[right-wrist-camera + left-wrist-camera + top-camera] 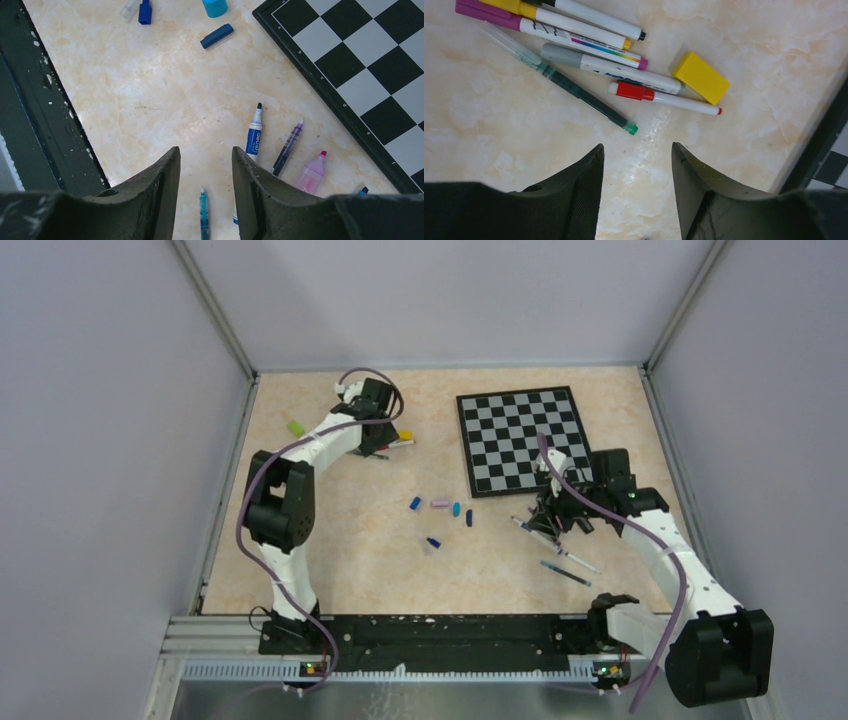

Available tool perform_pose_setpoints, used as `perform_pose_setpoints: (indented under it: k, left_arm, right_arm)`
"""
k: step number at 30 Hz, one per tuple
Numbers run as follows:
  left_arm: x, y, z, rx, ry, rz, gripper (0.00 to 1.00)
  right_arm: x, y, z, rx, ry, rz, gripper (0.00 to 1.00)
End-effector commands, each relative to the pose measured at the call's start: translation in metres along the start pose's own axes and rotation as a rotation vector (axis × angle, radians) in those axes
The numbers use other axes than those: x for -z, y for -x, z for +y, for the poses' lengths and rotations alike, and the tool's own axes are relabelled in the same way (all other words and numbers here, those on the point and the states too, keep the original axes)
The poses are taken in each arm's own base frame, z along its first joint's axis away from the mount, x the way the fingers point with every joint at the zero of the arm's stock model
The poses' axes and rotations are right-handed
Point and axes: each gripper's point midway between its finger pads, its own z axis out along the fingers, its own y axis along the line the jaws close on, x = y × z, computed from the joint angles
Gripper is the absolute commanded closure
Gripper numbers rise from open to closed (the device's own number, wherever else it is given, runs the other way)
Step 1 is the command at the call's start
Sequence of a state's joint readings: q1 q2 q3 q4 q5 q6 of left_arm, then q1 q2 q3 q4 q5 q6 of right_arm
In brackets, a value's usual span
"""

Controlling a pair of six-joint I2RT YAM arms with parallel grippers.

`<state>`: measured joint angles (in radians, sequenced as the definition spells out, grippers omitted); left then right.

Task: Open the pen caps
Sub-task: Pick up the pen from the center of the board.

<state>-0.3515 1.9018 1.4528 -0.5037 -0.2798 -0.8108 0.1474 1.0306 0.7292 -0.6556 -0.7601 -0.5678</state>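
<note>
Several capped pens lie in a fan ahead of my left gripper (637, 146): a red-capped pen (664, 97), a grey-capped pen (611, 70), a thin green pen (574, 87), and purple (549, 32) and yellow (569, 22) ones. That gripper is open over bare table, just short of them. My right gripper (205, 149) is open above a teal pen (204, 215) lying uncapped on the table. Beside it lie a blue marker (254, 137), a purple pen (288, 145) and a pink marker (311, 172), all uncapped. Loose pen caps (217, 36) lie further out, seen mid-table from above (440, 503).
A chessboard (520, 440) lies at the back right, its edge close to the right gripper (548, 525). A yellow block (702, 77) sits next to the capped pens by the left gripper (385, 445). A green block (296, 427) lies at the far left. Walls enclose the table.
</note>
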Motion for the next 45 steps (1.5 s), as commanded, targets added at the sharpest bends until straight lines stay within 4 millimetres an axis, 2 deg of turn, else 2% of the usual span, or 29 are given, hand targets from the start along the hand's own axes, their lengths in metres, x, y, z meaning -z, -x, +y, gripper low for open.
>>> perform_pose_setpoints:
  k: [1,17,27,45]
  left_arm:
    - [-0.005,0.005,0.018,0.039,0.121,0.007,0.47]
    - [-0.041,0.006,0.039,0.089,0.192,0.023,0.53]
    - [-0.048,0.007,0.042,0.096,0.217,0.039,0.55]
    - [-0.055,-0.008,0.050,0.083,0.249,0.095,0.61]
  right_arm:
    - [0.006,0.014,-0.006,0.047,-0.032,-0.037,0.58]
    - [0.005,0.014,-0.007,0.045,-0.035,-0.035,0.58]
    - [0.005,0.013,-0.007,0.043,-0.036,-0.032,0.58]
    - [0.005,0.011,-0.008,0.043,-0.042,-0.026,0.58]
